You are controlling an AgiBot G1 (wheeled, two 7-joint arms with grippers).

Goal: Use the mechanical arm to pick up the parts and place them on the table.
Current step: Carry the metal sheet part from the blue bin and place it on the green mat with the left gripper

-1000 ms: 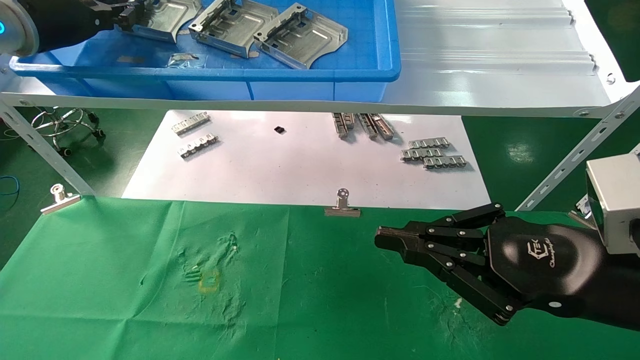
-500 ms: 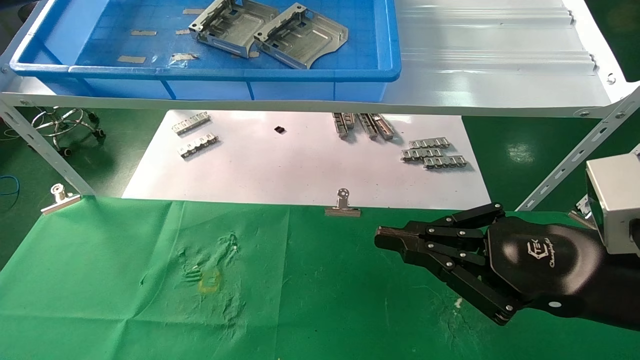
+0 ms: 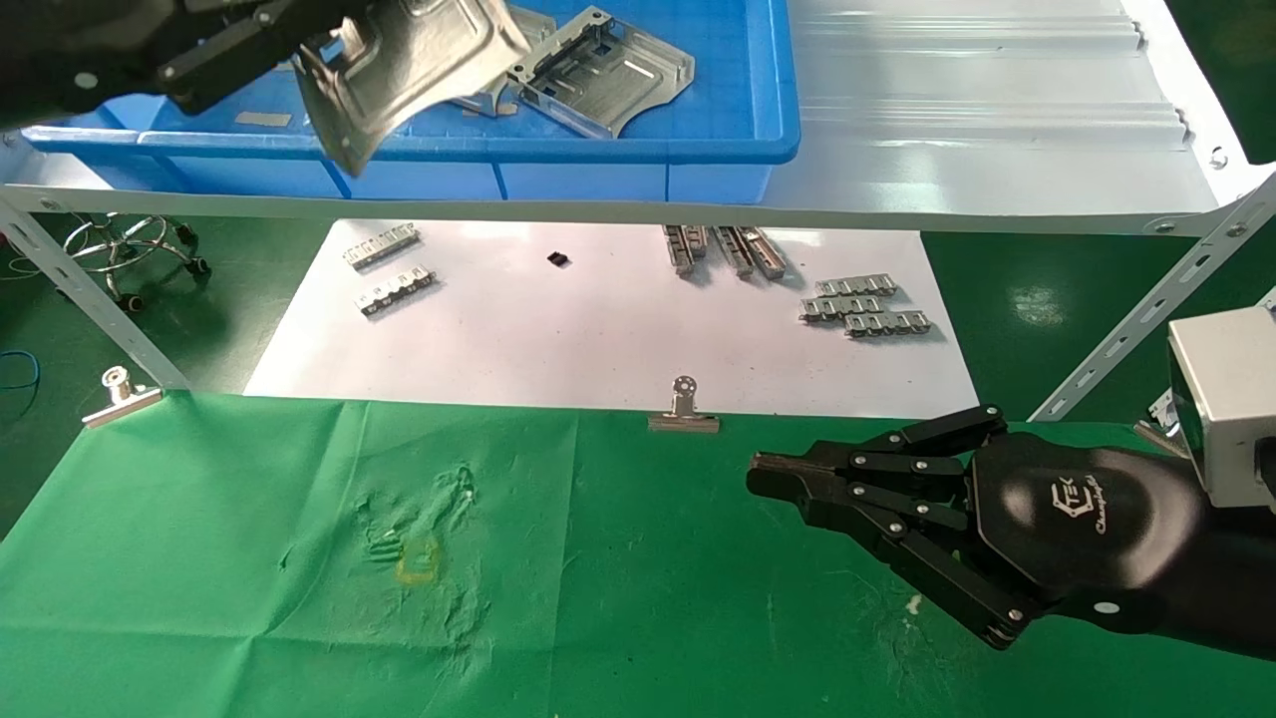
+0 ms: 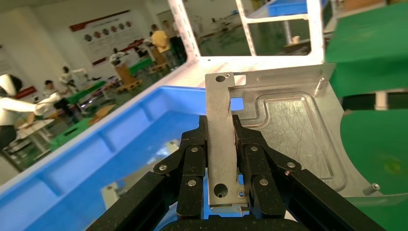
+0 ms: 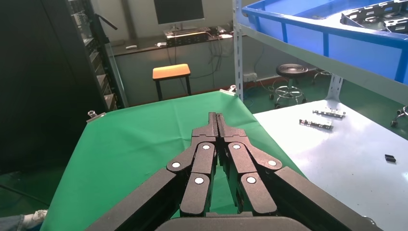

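Green-clothed table (image 3: 249,598) lies below and toward the robot from the left gripper (image 4: 221,144), whose fingers are clamped on one part (image 3: 409,70) by its flange — held above the blue bin (image 3: 648,150). Right gripper (image 3: 788,479) is parked closed, empty, over the cloth.

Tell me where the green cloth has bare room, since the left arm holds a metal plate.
The table is bare from the left clip across to the parked right gripper. The held plate can land there. The white sheet is cluttered with strips.

left pincer (image 4: 222,144) clamped and raised; right pincer (image 3: 763,475) closed, level.
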